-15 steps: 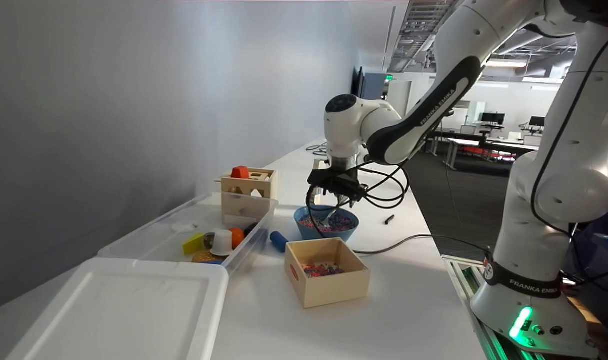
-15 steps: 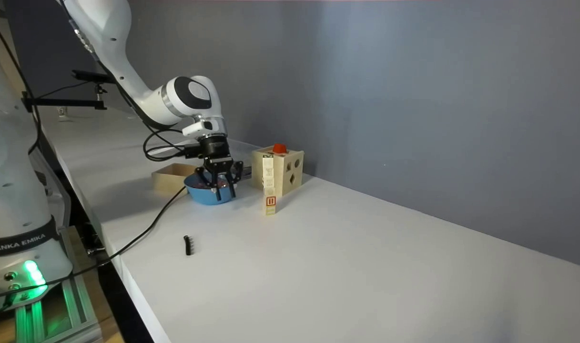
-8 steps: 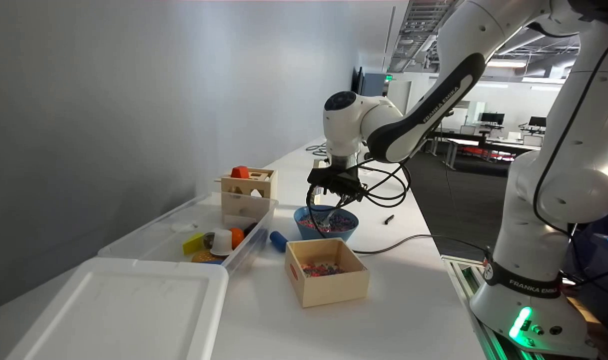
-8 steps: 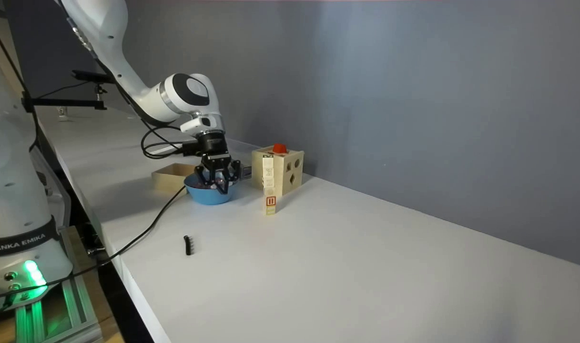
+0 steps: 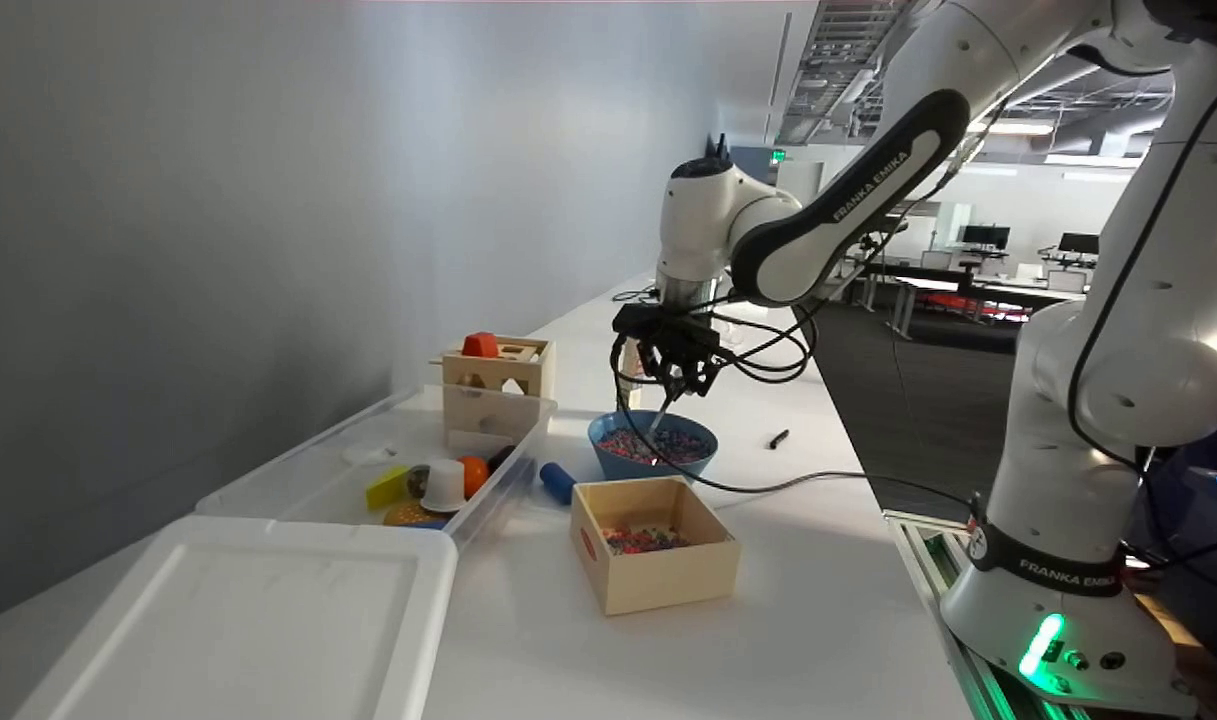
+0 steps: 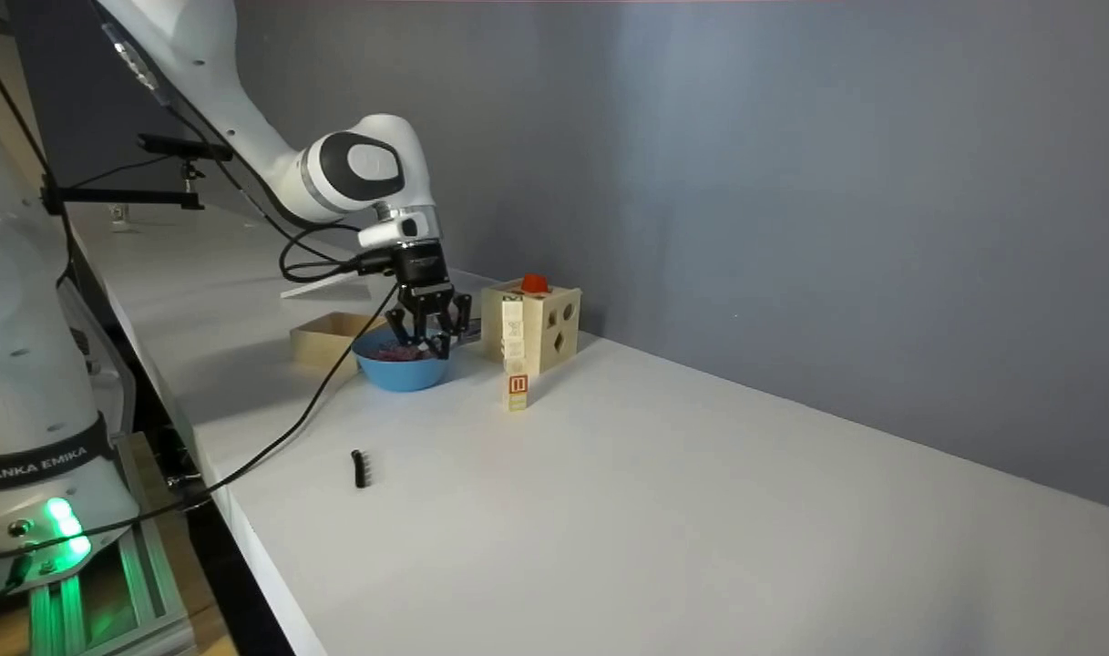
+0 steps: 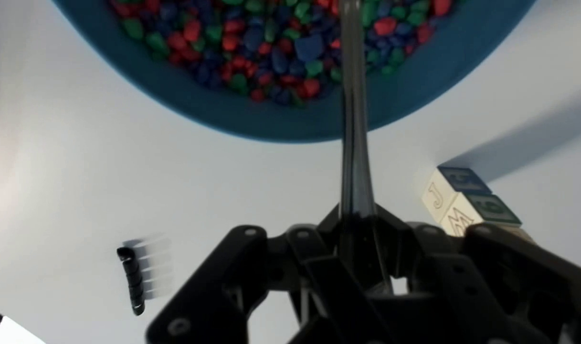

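Because the gripper [image 7: 359, 217] has the slim utensil [image 7: 354, 162] pinched near its lower end in the wrist view, with its jaws closed firmly on it, the rest of the piece runs over the blue bowl [image 7: 271, 123] and out past the frame's top edge. This hold probably leaves the jaws clear of the red, green and blue pebbles [image 7: 280, 62]. Near the centre of an exterior view, the utensil slants down into the bowl; whether its far end touches the pebbles I cannot tell. It looks silvery and glossy, streaked dark lengthwise, narrower towards the top of the wrist view. Its head lies outside that view, so its exact kind is unclear.

At that view's right, letter blocks [image 7: 457, 200] stand stacked; at lower left lies 1 small black piece [image 7: 135, 282]. Low and central in an exterior view, 1 wooden box [image 5: 673, 582] sits open side up, presumably to contain its coloured bits [image 5: 648, 540].
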You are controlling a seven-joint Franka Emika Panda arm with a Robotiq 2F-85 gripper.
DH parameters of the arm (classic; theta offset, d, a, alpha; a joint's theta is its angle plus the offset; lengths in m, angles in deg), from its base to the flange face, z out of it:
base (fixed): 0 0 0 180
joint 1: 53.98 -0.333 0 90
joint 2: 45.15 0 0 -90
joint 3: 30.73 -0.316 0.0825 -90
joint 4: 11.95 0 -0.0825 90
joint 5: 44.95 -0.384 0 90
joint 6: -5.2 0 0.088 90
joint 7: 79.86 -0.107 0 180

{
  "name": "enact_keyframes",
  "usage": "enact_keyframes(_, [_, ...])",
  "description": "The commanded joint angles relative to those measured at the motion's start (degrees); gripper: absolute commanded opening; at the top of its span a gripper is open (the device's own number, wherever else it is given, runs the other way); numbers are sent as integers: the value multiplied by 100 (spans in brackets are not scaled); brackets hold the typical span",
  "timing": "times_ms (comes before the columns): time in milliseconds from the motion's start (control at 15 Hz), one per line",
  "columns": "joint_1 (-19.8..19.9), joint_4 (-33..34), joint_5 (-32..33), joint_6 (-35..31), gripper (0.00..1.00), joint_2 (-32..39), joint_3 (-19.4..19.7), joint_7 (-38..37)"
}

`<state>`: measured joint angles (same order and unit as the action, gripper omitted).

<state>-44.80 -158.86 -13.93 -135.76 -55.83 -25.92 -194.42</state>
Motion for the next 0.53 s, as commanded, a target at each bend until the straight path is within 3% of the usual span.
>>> enact_keyframes(0, [-176, -164, -1531, -443, 2, -219, 398, 1512])
enact_keyframes(267, [-820, -129, -3356, -260, 2, -318, 1167, 3230])
enact_keyframes(400, [-922, -63, -4187, -135, 2, -333, 1321, 3993])
enact_keyframes(467, [-619, -26, -4645, 0, 2, -360, 1043, 4435])
